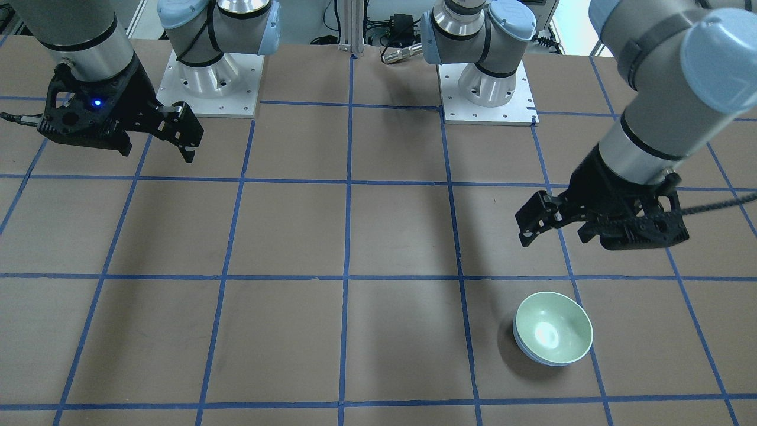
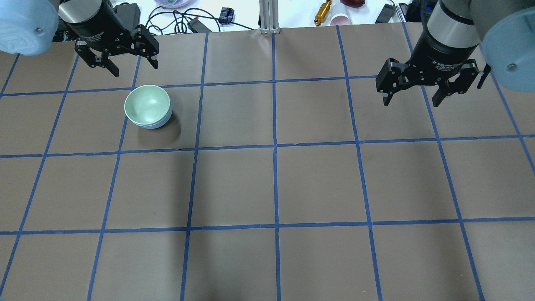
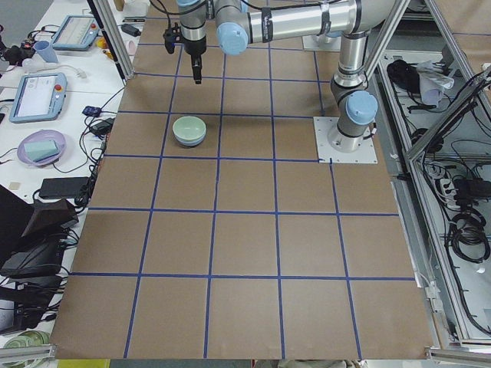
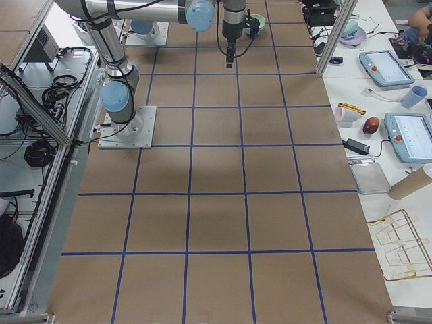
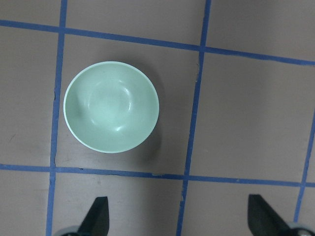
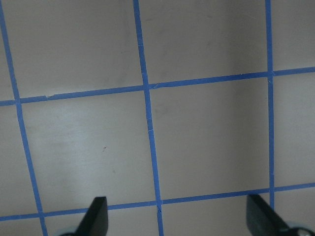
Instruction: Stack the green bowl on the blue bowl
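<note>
Evidently the stacking is already done, judging by how things lie on the brown gridded table (image 2: pixel 276 188). The left arm (image 1: pixel 650 136) is held above the table near the corner made by the operators' edge and the robot's left end; the right arm (image 1: pixel 83 47) is held well apart from it, toward the right end. The left gripper (image 2: pixel 134 69) is seen with its jaws spread wide and nothing between them, and the right gripper (image 2: pixel 411 102) likewise stands apart and empty over bare table. The green bowl (image 2: pixel 147 102) is seated upright inside the blue bowl (image 2: pixel 161 122), of which only a thin sliver shows beneath the green rim; the pair rests near that same left corner, just short of the operators' edge.

What remains is judged to be a clean retreat. The left gripper should be kept spread and drawn away on a path that does not pass low over the bowls, so that the stack is not clipped or tipped by a fingertip (image 5: pixel 98 211). The right arm need not be brought near at all.
</note>
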